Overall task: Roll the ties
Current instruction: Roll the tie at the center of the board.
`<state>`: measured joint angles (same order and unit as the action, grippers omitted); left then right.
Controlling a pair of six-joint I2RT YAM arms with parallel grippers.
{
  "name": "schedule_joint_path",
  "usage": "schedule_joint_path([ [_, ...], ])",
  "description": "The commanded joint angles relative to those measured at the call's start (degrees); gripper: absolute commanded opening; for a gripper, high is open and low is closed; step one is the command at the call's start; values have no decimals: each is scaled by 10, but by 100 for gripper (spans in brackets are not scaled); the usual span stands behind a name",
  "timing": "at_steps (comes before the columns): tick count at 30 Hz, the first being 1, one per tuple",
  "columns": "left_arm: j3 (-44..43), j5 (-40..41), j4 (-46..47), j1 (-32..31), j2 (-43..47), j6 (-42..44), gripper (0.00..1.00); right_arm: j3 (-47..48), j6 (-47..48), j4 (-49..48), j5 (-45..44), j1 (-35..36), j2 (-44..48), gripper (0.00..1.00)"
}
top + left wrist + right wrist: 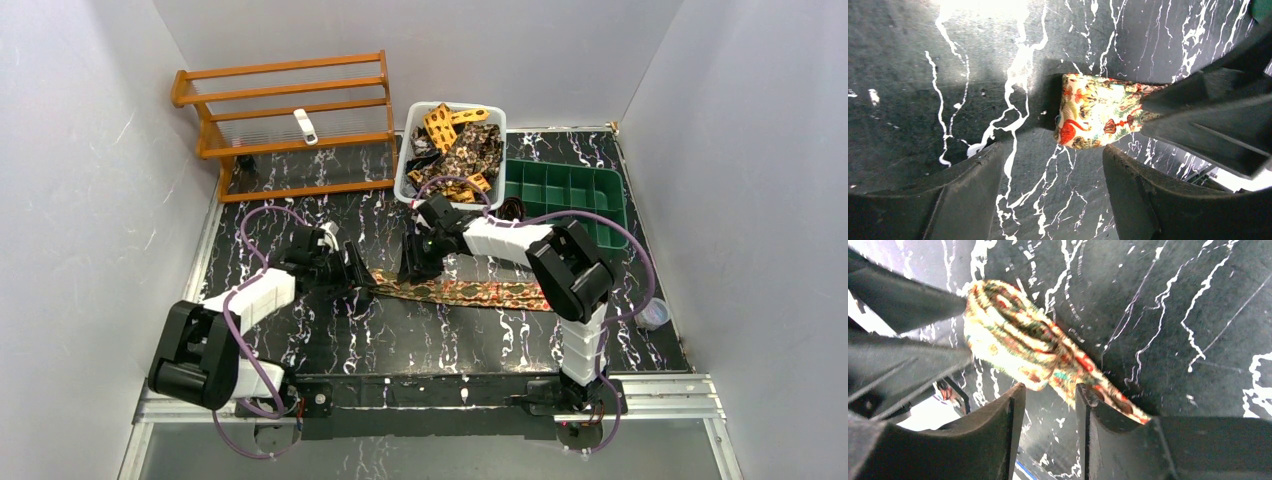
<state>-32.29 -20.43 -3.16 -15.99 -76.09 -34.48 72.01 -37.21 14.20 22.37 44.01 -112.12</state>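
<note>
While neither gripper has a hold on it, the tie (470, 292) lies across the middle of the table (330, 340). Its left end is wound into a loose coil (1008, 335), and the rest runs flat toward the right edge.

Left gripper (1053, 150): jaws wide, nothing between them, the coil just beyond the tips. Right gripper (1050, 390): jaws narrower but parted, gap empty. The flat strip passes right by one fingertip (1098, 440), and I can't tell whether it touches.

So the coil sits there unrestrained, and that's the worry. It looks slack and oval, with uneven turns, and to my eye the fabric could spring back and give up a wrap or two.

Second danger is that strip by the right finger. If the finger snags it on the way out, the tail gets dragged and pulls turns off the coil.

Third, the two grippers are nearly tip to tip around one small bundle. A careless approach from either side could knock fingers together, or tip the coil onto its face.

Most of the tie is not yet rolled. A re-grip off centre would likely squash the core, and every later wrap would then go on skewed.
</note>
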Motion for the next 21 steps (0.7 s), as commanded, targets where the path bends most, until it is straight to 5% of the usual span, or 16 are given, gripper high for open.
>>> schedule_joint_path([
  [1, -28, 15, -54, 15, 28, 18, 70, 15, 59, 22, 4, 0, 87, 54],
  [9, -47, 24, -86, 25, 52, 24, 72, -94, 66, 82, -225, -35, 248, 72],
  [21, -42, 24, -96, 26, 62, 24, 74, -300, -4, 178, -301, -231, 436, 61],
])
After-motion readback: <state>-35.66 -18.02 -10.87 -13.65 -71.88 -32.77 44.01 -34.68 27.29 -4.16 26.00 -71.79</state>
